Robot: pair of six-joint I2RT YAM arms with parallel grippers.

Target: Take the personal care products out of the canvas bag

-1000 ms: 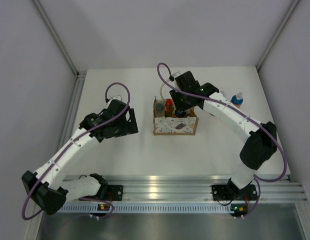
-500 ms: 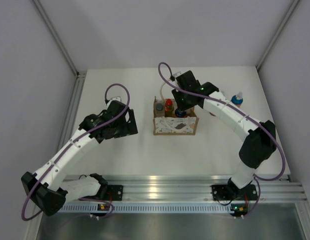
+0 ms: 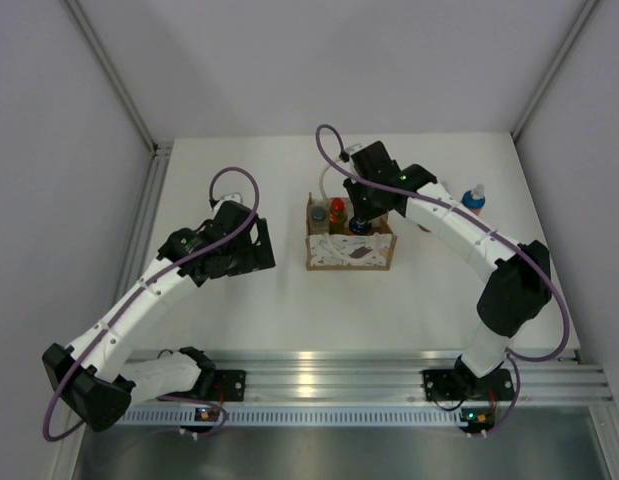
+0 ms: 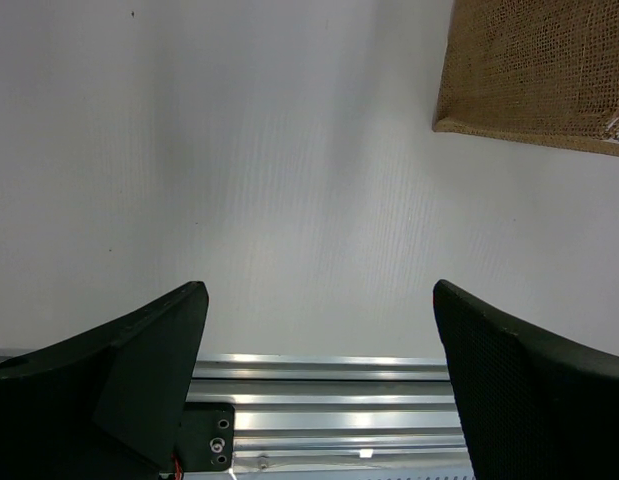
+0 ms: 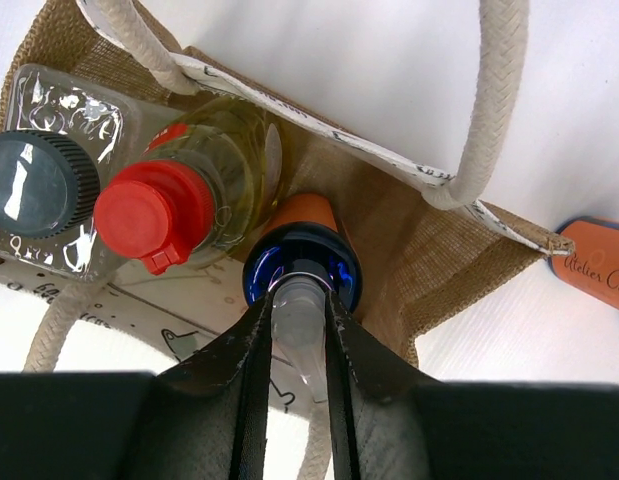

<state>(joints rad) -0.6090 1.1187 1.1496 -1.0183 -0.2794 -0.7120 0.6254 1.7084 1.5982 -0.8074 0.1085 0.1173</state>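
White table (image 3: pixel 289 300), near side: left gripper (image 4: pixel 319 288) spread wide, idle, near bag (image 4: pixel 529 70). Farther in, right gripper (image 5: pixel 297 310) clamped on slim nozzle (image 5: pixel 297 298) of blue-capped bottle (image 5: pixel 301 262), down inside bag. Risky: may slip off that nozzle, or snag rope handle (image 5: pixel 499 100) and tip bag.

From the right wrist I see little of the orange bottle (image 5: pixel 301 212) under its blue cap (image 5: pixel 335 262); my right gripper (image 5: pixel 297 306) covers the sides of the nozzle (image 5: pixel 301 345). An orange item (image 5: pixel 595 274) runs off the right edge, and I cannot tell what it is. The left wrist catches only a corner of the canvas bag (image 4: pixel 534 70).
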